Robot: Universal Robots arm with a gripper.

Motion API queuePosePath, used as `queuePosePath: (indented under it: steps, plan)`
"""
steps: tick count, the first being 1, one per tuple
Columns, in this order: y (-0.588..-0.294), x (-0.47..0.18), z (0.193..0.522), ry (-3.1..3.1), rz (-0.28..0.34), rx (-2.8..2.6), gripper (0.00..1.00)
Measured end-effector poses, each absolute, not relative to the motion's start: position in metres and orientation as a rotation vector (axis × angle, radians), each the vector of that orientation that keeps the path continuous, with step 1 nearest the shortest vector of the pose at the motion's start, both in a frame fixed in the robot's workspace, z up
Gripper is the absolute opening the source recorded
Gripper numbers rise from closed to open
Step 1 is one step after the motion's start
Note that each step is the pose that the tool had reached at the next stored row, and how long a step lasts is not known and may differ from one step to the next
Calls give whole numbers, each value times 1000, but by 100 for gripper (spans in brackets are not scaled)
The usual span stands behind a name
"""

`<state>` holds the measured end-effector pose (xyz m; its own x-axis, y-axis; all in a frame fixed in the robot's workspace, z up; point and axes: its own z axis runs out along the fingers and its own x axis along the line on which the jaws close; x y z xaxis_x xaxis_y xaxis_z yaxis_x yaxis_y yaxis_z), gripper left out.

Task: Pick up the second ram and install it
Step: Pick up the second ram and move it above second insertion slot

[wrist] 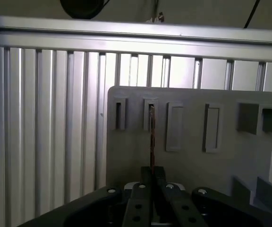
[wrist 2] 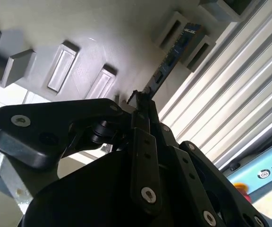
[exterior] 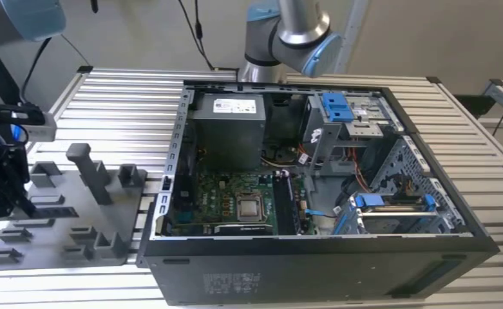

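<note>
The second ram (wrist 2: 174, 52) is a thin dark stick with a bluish edge. My gripper (wrist 2: 143, 106) is shut on its near end, and its far end lies between two grey blocks of the tray (wrist 2: 79, 28). In the first wrist view the second ram (wrist: 152, 137) appears edge-on, running from my gripper (wrist: 152, 172) to a slot in the grey tray (wrist: 126, 151). In the exterior view my gripper (exterior: 0, 193) hangs over the far left end of the tray (exterior: 62, 232), well away from the open computer case (exterior: 320, 270).
The case lies open on a ribbed metal table (exterior: 114, 96), with the motherboard (exterior: 234, 199), black memory slots (exterior: 286, 203), a power supply (exterior: 225, 122) and blue drive brackets (exterior: 337, 106) inside. Upright grey blocks (exterior: 88, 170) stand on the tray. The arm's base (exterior: 281, 38) rises behind the case.
</note>
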<state>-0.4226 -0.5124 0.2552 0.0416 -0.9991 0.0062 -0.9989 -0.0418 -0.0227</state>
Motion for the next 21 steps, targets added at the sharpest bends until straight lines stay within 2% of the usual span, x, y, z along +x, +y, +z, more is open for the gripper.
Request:
queuePosePath:
  steps: [21]
  plan:
    - [-512, -423, 280, 2166, -32, -2258, 14]
